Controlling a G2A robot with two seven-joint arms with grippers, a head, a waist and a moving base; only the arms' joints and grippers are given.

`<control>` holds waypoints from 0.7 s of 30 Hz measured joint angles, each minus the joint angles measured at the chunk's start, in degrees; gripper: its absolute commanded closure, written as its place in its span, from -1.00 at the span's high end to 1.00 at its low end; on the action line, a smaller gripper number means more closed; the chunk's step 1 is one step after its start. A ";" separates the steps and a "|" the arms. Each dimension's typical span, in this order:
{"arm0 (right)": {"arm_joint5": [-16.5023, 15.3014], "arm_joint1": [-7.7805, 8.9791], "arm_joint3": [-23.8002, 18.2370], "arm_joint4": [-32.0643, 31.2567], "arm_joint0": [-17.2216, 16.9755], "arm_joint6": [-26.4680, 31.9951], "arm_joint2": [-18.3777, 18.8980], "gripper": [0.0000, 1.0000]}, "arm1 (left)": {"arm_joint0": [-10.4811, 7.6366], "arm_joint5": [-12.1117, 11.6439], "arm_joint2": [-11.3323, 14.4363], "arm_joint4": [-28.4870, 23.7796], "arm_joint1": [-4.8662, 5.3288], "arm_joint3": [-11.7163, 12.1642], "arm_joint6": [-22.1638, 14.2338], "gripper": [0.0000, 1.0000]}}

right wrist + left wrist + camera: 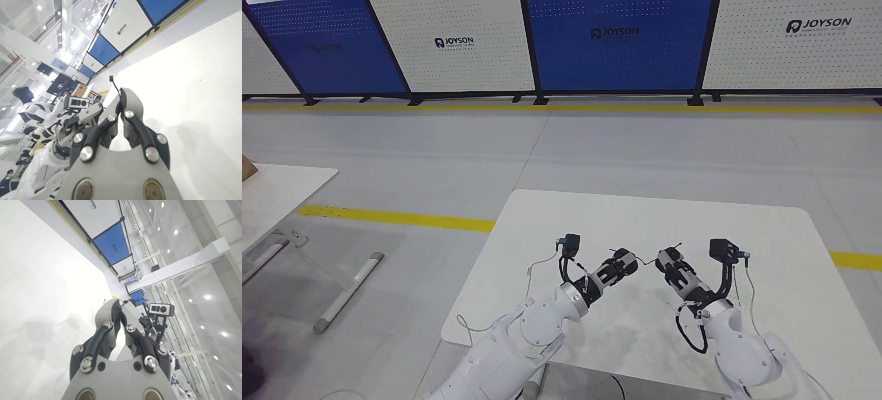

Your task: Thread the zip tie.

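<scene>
Pincers face each other tip to tip over the middle of the white desk (742, 228), close together. Seen from above, with 12 o'clock away from the robot, the left pincer (121, 302) lies at 9 o'clock of the right pincer (121, 91). The left one points toward 2 o'clock, the right one toward 10 o'clock.

The right pincer is closed, its black pads pressed onto the zip tie (115, 86). The tie is black and thin. A short length of strap curves out past the fingertips and ends in a small square head that hangs free in the air. How much strap runs back between the pads is hidden.

The left pincer is closed too: its two fingers meet at the tips, with a narrow slit lower down between the pads. Whether any part of the tie is caught there I cannot tell. In the left wrist view a thin black sliver (104, 300) shows just beyond one finger, too small to identify.

Off the desk, a second white table (282, 190) stands at 9 o'clock. A yellow floor line (392, 217) runs from 9 toward 3 o'clock, and blue and white panels (622, 40) close the room at 12 o'clock.
</scene>
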 measured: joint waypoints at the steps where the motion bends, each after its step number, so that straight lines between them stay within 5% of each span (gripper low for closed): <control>1: -0.14 -0.13 0.14 0.68 -0.05 -0.54 -0.07 -1.00 | 0.00 0.00 0.00 0.00 0.00 0.00 0.00 -1.00; 21: -0.89 -1.70 1.89 0.67 -0.21 -3.27 -1.66 -1.00 | 0.00 0.00 0.00 0.00 0.00 0.00 0.00 -1.00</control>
